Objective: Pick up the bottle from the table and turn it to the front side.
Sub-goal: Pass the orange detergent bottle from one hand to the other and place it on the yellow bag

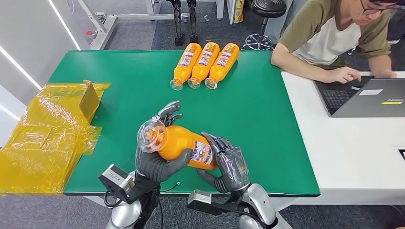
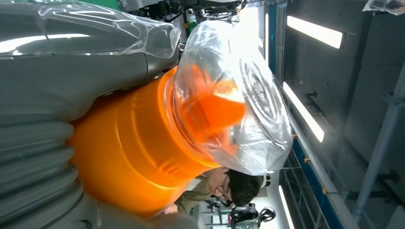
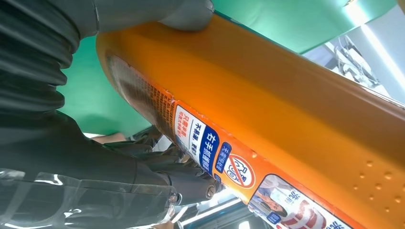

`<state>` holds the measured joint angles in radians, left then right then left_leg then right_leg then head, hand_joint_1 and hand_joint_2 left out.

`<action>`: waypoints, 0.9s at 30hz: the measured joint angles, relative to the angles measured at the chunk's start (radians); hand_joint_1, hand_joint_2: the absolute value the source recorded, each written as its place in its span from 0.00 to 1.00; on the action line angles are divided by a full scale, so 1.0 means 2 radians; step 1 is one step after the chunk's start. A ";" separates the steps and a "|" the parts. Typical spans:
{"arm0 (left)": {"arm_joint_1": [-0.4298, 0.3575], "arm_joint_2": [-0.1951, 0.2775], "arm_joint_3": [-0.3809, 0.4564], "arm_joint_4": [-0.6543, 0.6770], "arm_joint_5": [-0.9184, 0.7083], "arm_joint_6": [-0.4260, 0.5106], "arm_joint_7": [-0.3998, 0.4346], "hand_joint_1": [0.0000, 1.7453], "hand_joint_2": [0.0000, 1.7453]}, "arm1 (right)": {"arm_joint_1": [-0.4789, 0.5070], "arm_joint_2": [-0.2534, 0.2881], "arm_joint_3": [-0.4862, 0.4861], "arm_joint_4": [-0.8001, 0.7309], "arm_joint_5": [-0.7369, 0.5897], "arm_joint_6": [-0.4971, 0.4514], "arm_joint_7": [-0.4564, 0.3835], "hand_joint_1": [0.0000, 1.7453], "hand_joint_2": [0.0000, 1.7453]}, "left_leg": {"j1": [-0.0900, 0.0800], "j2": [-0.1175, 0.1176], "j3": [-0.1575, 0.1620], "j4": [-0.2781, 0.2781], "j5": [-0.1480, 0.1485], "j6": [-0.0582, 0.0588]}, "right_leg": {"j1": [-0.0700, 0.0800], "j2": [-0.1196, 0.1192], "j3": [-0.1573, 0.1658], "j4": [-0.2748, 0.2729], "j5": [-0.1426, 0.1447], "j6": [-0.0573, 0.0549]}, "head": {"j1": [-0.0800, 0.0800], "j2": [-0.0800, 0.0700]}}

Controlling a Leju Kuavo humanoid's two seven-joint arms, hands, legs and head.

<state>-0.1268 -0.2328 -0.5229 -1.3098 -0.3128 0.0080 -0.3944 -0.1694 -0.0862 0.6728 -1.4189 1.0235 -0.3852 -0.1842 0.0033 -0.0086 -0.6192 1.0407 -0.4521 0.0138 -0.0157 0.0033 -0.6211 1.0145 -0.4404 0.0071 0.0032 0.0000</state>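
An orange bottle with a clear cap and a printed label is held above the near edge of the green table, lying roughly sideways with its cap end toward my left. My left hand grips the cap end, thumb under the neck. My right hand grips the labelled base end. The left wrist view shows the orange bottle and its clear cap close up. In the right wrist view the bottle's label faces the camera, with my right hand wrapped round the body.
Three more orange bottles lie side by side at the table's far edge. Crumpled yellow plastic wrap and a cardboard piece cover the left end. A person sits at the white desk on the right using a laptop.
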 joint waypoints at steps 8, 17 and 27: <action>0.005 0.000 0.000 -0.006 -0.001 -0.002 -0.001 1.00 1.00 | 0.004 -0.001 -0.003 0.002 0.003 0.003 -0.002 1.00 1.00 | 0.000 0.000 0.000 0.000 0.000 0.000 | 0.000 0.000 0.000 0.000 0.000 0.000 | 0.000 0.000; 0.014 0.000 0.000 -0.013 -0.005 -0.003 -0.001 1.00 1.00 | 0.014 -0.002 -0.003 0.000 0.020 0.006 -0.002 0.00 1.00 | 0.000 0.000 0.000 0.000 0.000 0.000 | 0.000 0.000 0.000 0.000 0.000 0.000 | 0.000 0.000; 0.013 -0.001 0.002 -0.014 -0.034 0.043 0.011 1.00 1.00 | 0.027 0.000 -0.002 -0.007 -0.010 -0.040 -0.020 0.00 1.00 | 0.000 0.000 0.000 0.000 0.000 0.000 | 0.000 0.000 0.000 0.000 0.000 0.000 | 0.000 0.000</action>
<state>-0.1014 -0.2340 -0.5180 -1.3375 -0.3799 0.0935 -0.3730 -0.1162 -0.0865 0.6696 -1.4330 1.0042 -0.4648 -0.2238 0.0034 -0.0086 -0.6193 1.0406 -0.4521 0.0138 -0.0156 0.0033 -0.6211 1.0146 -0.4405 0.0071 0.0031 0.0000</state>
